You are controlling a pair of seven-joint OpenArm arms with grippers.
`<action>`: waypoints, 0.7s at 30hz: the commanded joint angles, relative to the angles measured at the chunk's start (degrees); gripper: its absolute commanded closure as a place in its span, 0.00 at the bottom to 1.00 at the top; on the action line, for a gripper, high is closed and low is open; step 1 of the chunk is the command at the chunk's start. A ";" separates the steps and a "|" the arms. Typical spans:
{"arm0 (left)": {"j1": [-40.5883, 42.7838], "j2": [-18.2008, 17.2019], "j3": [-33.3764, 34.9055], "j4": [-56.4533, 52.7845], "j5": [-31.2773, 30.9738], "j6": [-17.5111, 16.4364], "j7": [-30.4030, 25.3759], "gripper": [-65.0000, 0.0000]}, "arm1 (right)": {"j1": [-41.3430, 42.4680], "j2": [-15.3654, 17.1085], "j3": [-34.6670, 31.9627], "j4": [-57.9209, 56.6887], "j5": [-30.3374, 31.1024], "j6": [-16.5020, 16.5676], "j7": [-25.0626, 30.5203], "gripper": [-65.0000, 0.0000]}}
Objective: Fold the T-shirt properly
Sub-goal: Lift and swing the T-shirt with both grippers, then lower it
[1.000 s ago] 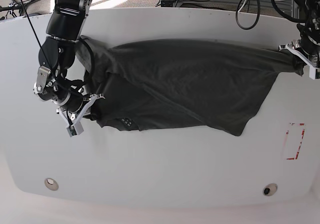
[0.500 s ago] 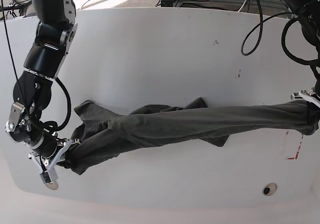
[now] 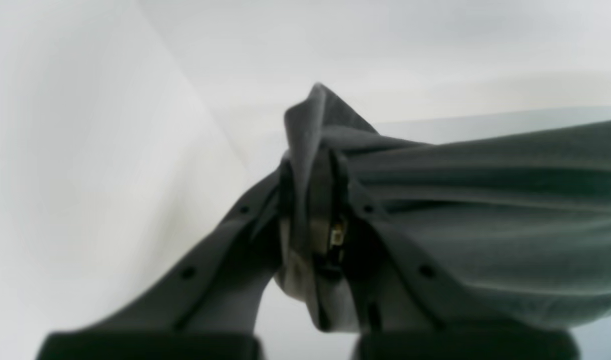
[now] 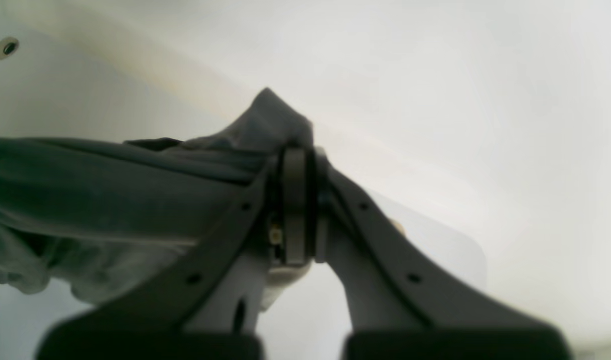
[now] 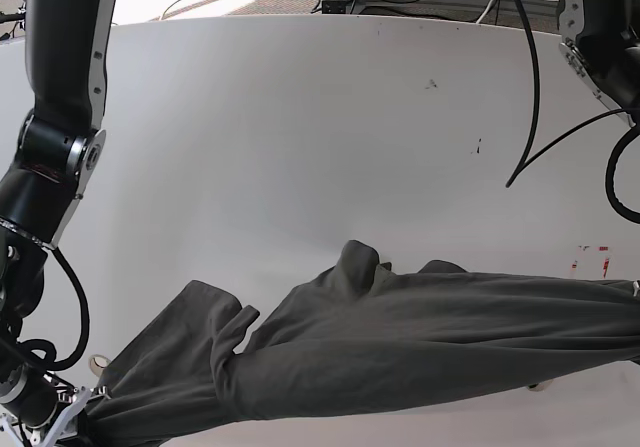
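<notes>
Stretching taut, the T-shirt [image 5: 400, 337] spans the white surface [image 5: 300, 137] along its near edge; only wrist views show left jaws [image 3: 313, 200] and right jaws [image 4: 298, 200] clamped on bunched cloth, arms spread wide

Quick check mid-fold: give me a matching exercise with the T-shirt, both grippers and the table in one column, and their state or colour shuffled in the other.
Things:
1. T-shirt
2. left gripper
3. right gripper
4. table

States:
A. white and bare at the far side
B. shut on cloth trailing off to the right of its wrist view
C. dark grey, stretched in a band across the near edge
D. shut on cloth trailing off to the left of its wrist view

Pairs: 1-C, 2-B, 3-D, 4-A
</notes>
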 commanded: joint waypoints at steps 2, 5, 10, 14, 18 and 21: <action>-1.23 -0.95 1.44 0.56 0.44 0.26 -1.21 1.00 | 2.38 1.06 0.49 0.79 -0.18 -0.15 1.11 1.00; 1.76 -0.78 1.70 0.56 0.36 0.26 -1.47 1.00 | 0.80 1.06 0.49 0.79 -0.18 -0.15 1.11 1.00; 6.77 1.16 1.53 0.56 0.27 0.26 -1.47 1.00 | -5.53 1.06 1.63 1.14 -0.18 -0.15 1.11 1.00; 12.04 2.13 -0.67 0.56 0.09 0.18 -1.47 1.00 | -13.27 0.70 6.55 4.66 -0.18 -0.15 1.02 1.00; 17.93 3.62 -1.20 0.65 0.00 0.09 -1.56 1.00 | -21.79 0.44 6.99 8.17 -0.09 -0.15 1.02 1.00; 23.82 3.71 -1.29 0.65 0.00 0.09 -1.56 1.00 | -29.00 -1.49 8.23 11.78 -0.09 -0.33 0.31 1.00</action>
